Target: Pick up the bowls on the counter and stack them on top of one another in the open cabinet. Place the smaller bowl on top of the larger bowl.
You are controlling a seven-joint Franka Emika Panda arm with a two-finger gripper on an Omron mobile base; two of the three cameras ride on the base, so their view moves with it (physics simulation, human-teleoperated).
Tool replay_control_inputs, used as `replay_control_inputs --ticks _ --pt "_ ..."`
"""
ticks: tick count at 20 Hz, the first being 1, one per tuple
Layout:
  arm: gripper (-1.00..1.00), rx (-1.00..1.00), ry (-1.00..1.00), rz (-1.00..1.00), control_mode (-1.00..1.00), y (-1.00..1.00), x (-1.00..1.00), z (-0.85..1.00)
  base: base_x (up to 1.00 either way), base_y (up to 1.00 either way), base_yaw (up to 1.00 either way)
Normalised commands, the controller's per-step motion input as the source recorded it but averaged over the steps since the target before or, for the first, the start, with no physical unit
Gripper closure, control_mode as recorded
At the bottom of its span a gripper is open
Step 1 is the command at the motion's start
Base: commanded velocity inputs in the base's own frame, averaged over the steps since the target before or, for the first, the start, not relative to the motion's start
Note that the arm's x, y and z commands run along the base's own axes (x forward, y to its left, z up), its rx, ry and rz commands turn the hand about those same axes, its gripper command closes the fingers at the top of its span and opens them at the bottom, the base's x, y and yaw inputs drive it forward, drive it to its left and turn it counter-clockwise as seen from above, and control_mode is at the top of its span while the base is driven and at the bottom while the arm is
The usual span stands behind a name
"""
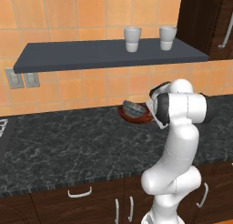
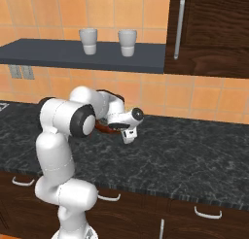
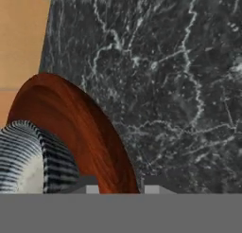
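Note:
The larger reddish-brown bowl (image 1: 136, 115) rests on the black marble counter (image 1: 68, 145) near the tiled wall. The smaller ribbed grey bowl (image 1: 133, 108) sits inside it. In the hand view the brown bowl (image 3: 80, 128) takes up the lower left, with the grey bowl (image 3: 23, 156) in its hollow. My gripper (image 3: 120, 187) is open and low over the counter (image 3: 179, 85). Its fingertips (image 3: 153, 186) straddle the brown bowl's near rim, one inside and one outside. From the right base view the gripper (image 2: 128, 137) points down beside the brown bowl (image 2: 103, 128). The slate-blue open cabinet shelf (image 1: 91, 54) hangs above.
Two white cups (image 1: 132, 38) (image 1: 167, 37) stand on the right part of the shelf. A tall dark brown cupboard (image 2: 209, 34) closes off the shelf's right end. Wall sockets (image 1: 16, 78) are at the left, and a stove edge (image 1: 2, 127) shows at far left.

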Motion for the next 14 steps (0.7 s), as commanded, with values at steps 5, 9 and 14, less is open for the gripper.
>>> replay_control_inputs --ticks 5,9,14 --pt "1.0 0.0 -0.27 0.0 -1.0 -0.02 -0.55 0.16 0.0 0.0 0.0" --pt "1.0 0.0 -0.27 -0.09 -1.0 -0.02 -0.74 0.46 0.0 0.0 0.0" --pt "1.0 0.0 -0.12 -0.2 -1.0 -0.08 -0.73 0.65 0.0 0.0 0.0"
